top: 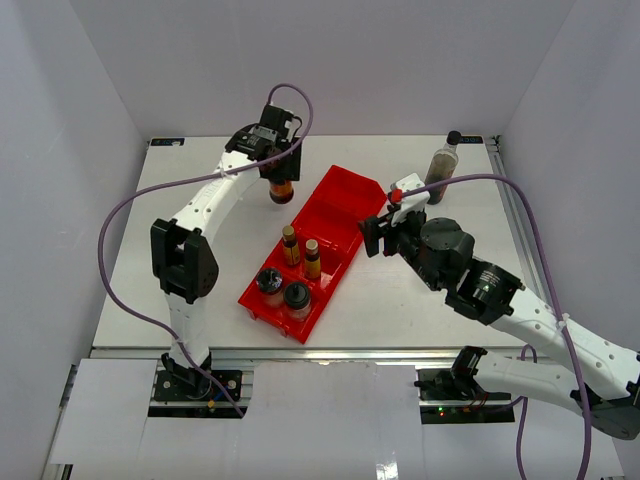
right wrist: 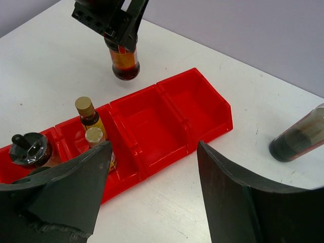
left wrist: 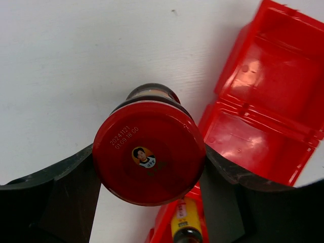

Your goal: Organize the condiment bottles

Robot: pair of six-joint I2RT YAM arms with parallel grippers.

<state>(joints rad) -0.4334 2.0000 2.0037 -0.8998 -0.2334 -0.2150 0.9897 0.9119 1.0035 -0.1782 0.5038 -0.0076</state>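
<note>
My left claw (left wrist: 149, 167) is squeezing the red-lidded jar (left wrist: 149, 152) by its lid, just beside the red bin (left wrist: 268, 101), and a fast swing could make it slip out or hit the wall.

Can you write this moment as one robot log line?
left fingers: shut on red-lidded jar | right fingers: open, empty | bin: two black-lidded jars, two yellow-labelled bottles | dark bottle: outside bin

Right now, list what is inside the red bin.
The bin holds two black-lidded jars in the compartment nearest the arms and two slim bottles in the next. The two far compartments show bare floor. The floor beneath jars and bottles is covered.
</note>
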